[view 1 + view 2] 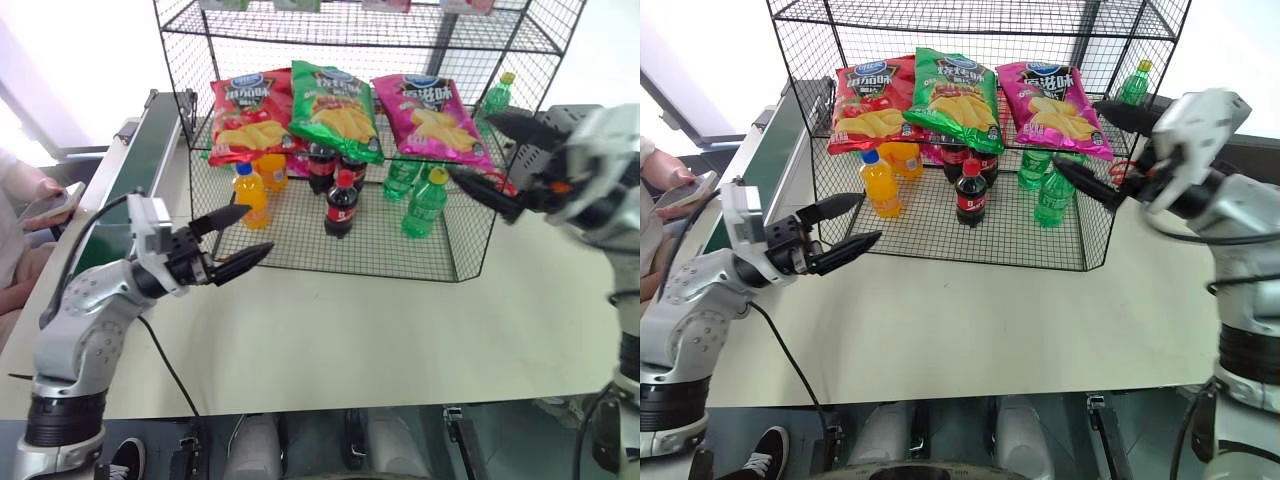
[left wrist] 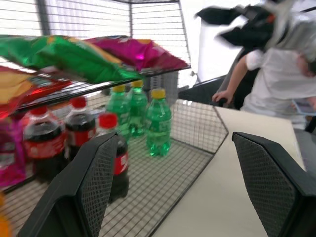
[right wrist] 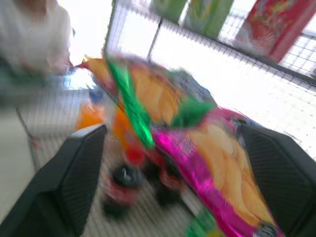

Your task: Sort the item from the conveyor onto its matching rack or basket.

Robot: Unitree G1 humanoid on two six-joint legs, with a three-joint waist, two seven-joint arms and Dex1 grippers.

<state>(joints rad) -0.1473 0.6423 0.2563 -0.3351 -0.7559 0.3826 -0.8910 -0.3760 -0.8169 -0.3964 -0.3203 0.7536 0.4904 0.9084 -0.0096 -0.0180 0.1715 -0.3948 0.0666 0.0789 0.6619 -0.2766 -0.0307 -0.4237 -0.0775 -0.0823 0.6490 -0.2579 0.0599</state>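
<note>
The pink bag is lying on the rack shelf; the left claw is hovering wide open, empty, over the bare surface, and the right claw is up at the rack beside the bag.

Cola bottles smeared by blur, rack top cut off, seated person mostly cropped

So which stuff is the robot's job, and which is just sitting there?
For the job:
- pink chip bag
- green conveyor
- black wire rack

Just sitting there:
- red bag
- green bag
- cola bottles
- orange bottles
- green bottles
</note>
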